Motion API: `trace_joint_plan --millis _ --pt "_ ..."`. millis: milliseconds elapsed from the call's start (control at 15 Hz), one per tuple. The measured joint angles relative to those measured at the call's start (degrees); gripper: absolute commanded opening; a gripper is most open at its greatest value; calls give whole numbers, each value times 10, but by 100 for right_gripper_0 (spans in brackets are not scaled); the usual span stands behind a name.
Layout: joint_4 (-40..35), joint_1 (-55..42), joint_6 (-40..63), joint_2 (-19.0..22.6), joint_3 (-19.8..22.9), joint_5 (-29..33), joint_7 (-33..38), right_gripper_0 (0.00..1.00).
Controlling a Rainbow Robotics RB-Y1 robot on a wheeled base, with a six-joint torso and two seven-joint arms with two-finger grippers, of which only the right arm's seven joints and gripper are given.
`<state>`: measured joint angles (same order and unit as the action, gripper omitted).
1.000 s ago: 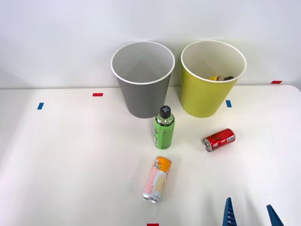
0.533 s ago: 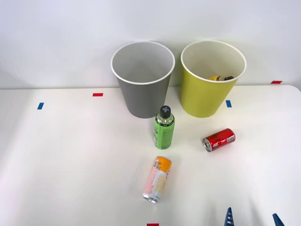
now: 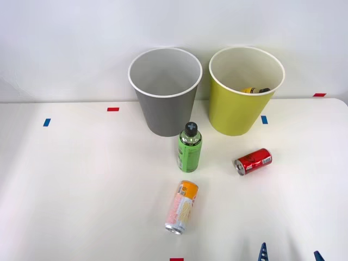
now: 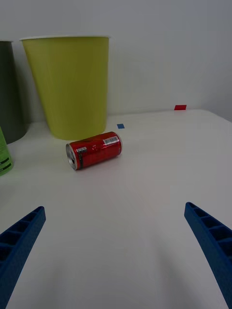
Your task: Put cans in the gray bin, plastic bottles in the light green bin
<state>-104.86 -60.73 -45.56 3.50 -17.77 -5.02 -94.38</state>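
— Where was the red can (image 3: 253, 161)?

— On its side toward the tabletop's right edge, in front of the light green bin (image 3: 243, 103) and apart from it. Its long axis ran roughly left to right, silver end toward the left and slightly the near edge.

— Anything crowding it?

— No. The green-labelled bottle (image 3: 190, 148) stood upright to its left, near the middle and just in front of the gray bin (image 3: 165, 98). The slim can (image 3: 181, 207) lay nearer the front edge, long axis nearly front to back, silver end toward the front. The yellow-labelled bottle (image 3: 253, 90) lay inside the light green bin (only its top showed).

— And the right gripper (image 4: 116, 246)?

— At the near edge, right of centre, fingers (image 4: 210, 239) spread wide, holding nothing; bare tabletop (image 3: 81, 185) lay between it and the red can.
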Motion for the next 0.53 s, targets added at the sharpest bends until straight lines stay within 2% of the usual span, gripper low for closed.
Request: trace_joint_plan --millis 533 --pt "0 0 0 0 0 0 0 100"
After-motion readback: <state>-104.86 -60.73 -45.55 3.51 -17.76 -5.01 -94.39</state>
